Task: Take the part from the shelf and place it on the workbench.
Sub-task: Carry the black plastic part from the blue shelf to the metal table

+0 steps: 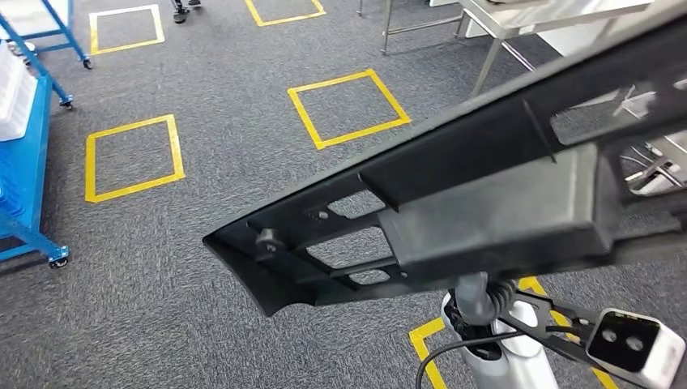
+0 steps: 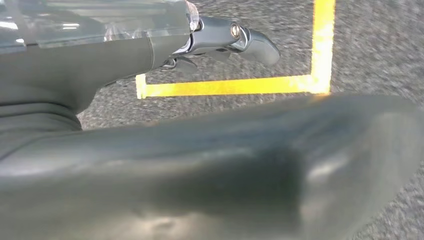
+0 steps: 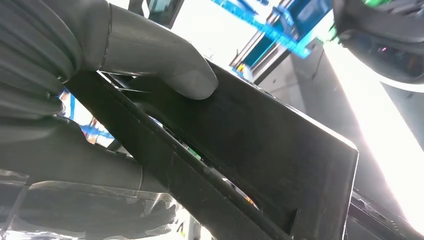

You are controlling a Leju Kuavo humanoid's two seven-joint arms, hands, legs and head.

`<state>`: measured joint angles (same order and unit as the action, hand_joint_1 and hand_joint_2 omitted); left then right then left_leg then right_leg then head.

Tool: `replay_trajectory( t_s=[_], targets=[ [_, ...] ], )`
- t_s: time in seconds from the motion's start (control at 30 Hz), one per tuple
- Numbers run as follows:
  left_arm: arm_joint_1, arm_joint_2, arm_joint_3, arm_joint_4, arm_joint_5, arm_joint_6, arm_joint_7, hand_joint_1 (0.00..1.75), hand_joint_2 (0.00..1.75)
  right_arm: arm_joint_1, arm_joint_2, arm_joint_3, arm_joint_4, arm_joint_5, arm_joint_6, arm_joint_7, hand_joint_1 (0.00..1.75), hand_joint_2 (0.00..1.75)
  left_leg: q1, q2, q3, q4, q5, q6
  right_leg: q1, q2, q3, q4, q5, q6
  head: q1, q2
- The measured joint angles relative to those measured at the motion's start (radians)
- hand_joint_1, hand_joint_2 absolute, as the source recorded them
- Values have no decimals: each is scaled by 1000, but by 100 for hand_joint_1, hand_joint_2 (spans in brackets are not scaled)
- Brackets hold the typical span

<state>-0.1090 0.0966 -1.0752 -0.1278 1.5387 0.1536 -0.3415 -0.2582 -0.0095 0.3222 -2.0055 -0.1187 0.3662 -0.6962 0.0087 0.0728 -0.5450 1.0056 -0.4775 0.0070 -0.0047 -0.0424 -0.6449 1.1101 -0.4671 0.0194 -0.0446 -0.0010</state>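
Observation:
The part [image 1: 486,186] is a long black plastic moulding with slots and ribs. It hangs slantwise across the head view, high over the carpet, its pointed end at lower left. My right hand [image 3: 75,100] grips it from beneath, and the thumb [image 3: 170,70] presses on the part's flat black face [image 3: 260,150]. My right forearm [image 1: 502,348] rises under the part's middle. My left hand [image 2: 150,150] hangs over the floor holding nothing, with its thick thumb and a dark finger [image 2: 240,40] well apart.
A blue wheeled shelf [image 1: 20,162] stands at the left edge. A metal-legged workbench [image 1: 526,16] is at the top right. Yellow tape squares [image 1: 348,109] mark the grey carpet. A person's feet [image 1: 182,10] show at the top.

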Motion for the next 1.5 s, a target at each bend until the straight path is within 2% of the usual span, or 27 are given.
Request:
replay_trajectory(
  t_s=[0.07,0.13,0.17,0.23,0.3,0.33,0.37,0.4,0.47,0.5,0.53,0.6,0.67,0.73,0.8,0.87,0.9,0.93,1.03,1.1,1.17,1.23,1.3,1.37,1.4,1.43,1.5],
  targets=[
    [0,-5,-2,0,2,-6,-6,0,0,-15,0,1,38,0,-6,0,175,175,-5,18,3,1,-5,-9,9,-31,36,-75,15,-14,0,0],
    [-2,-12,-2,-1,7,-11,-7,0,0,-29,0,4,88,-5,0,1,175,175,-7,39,7,-1,-8,-20,13,-15,34,-84,15,-29,0,0],
    [-3,-16,-2,-1,9,-13,-6,0,0,-39,1,9,115,-9,5,3,175,175,-5,38,9,1,-12,-26,12,-4,35,-87,18,-34,0,0],
    [-4,-23,-2,-2,14,-13,-6,0,0,-68,7,27,164,-14,13,13,175,175,0,1,-9,48,-45,-34,7,19,37,-93,23,-47,0,0],
    [0,-27,-2,-3,16,-10,-6,0,0,-94,19,53,206,-17,13,33,175,175,3,-47,-69,173,-106,-38,7,44,38,-94,25,-55,0,0],
    [2,-28,-2,-3,16,-9,-6,0,0,-103,24,64,225,-17,11,44,175,175,3,-56,-104,240,-130,-39,8,57,38,-94,25,-57,0,0],
    [5,-29,-1,-3,17,-8,-6,0,0,-109,27,74,243,-18,8,54,175,175,3,-61,-130,283,-136,-39,10,70,38,-93,25,-58,0,0],
    [7,-29,0,-3,17,-7,-6,0,0,-116,28,83,259,-19,3,61,175,175,3,-63,-140,290,-123,-38,11,84,38,-92,25,-58,0,0],
    [7,-29,0,-3,17,-7,-6,0,0,-133,30,97,288,-23,-8,69,175,175,3,-77,-109,193,-47,-31,11,110,39,-88,24,-56,0,0],
    [7,-29,1,-3,17,-7,-5,0,0,-145,32,103,302,-27,-15,70,175,175,3,-99,-82,124,-13,-27,12,122,39,-86,23,-55,0,0],
    [7,-29,1,-3,17,-7,-4,0,0,-157,33,108,316,-32,-20,69,175,175,4,-120,-58,65,10,-23,11,134,37,-84,23,-51,0,0],
    [8,-30,1,-3,17,-8,-2,0,0,-176,35,114,341,-44,-29,67,175,175,3,-143,-38,17,18,-18,7,153,30,-83,26,-40,0,0],
    [7,-32,1,-3,17,-8,2,0,0,-185,34,117,354,-56,-36,63,175,175,2,-127,-34,7,23,-10,3,164,26,-85,28,-28,0,0],
    [5,-35,1,-4,17,-7,5,0,0,-191,34,116,359,-67,-42,59,175,175,5,-105,-28,-4,29,2,6,128,11,-54,7,-17,0,0],
    [7,-36,2,-4,17,-2,8,0,0,-195,33,116,359,-76,-44,55,175,175,3,-82,-25,-10,31,9,7,73,-38,49,-50,-9,0,0],
    [11,-36,2,-4,17,3,11,0,0,-190,30,116,359,-82,-44,52,175,175,1,-56,-25,-9,28,10,2,54,-99,168,-95,-4,0,0],
    [12,-36,2,-4,17,4,12,0,0,-187,28,115,358,-84,-44,52,175,175,1,-43,-24,-8,27,10,0,51,-110,187,-92,-2,0,0],
    [12,-36,2,-4,17,5,12,0,0,-183,26,114,356,-87,-44,52,175,175,1,-30,-23,-8,25,9,-1,47,-101,167,-73,-1,0,0],
    [12,-38,2,-4,16,5,12,0,0,-177,22,111,339,-94,-42,51,175,175,-2,2,-14,-8,16,0,4,3,3,-33,12,-9,0,0],
    [11,-38,2,-4,16,6,14,0,0,-172,21,107,323,-96,-40,50,175,175,-6,18,-8,-7,10,-10,11,-12,33,-93,24,-20,0,0],
    [8,-38,2,-4,15,7,18,0,0,-160,19,103,307,-98,-39,49,175,175,-6,35,-2,-8,5,-22,14,10,34,-95,25,-31,0,0],
    [4,-38,2,-4,15,7,20,0,0,-151,18,99,293,-99,-38,50,175,175,-2,16,-5,14,-17,-33,10,29,38,-102,29,-42,0,0],
    [4,-39,2,-4,15,6,20,0,0,-145,18,99,282,-99,-38,50,175,175,2,-33,-47,113,-74,-39,6,48,42,-106,31,-50,0,0],
    [7,-39,1,-4,14,5,20,0,0,-131,18,99,272,-99,-36,51,175,175,3,-57,-116,250,-126,-41,8,73,42,-105,31,-54,0,0],
    [9,-39,1,-4,13,5,20,0,0,-122,17,99,269,-99,-35,51,175,175,3,-61,-137,284,-127,-40,10,88,43,-104,31,-55,0,0],
    [10,-39,1,-4,13,5,20,0,0,-114,16,98,265,-99,-32,51,175,175,3,-63,-141,281,-109,-38,11,103,43,-103,30,-55,0,0],
    [11,-39,0,-4,12,5,22,0,0,-104,14,96,257,-99,-27,50,175,175,2,-85,-95,160,-29,-28,12,131,46,-101,29,-54,0,0]
  ],
)
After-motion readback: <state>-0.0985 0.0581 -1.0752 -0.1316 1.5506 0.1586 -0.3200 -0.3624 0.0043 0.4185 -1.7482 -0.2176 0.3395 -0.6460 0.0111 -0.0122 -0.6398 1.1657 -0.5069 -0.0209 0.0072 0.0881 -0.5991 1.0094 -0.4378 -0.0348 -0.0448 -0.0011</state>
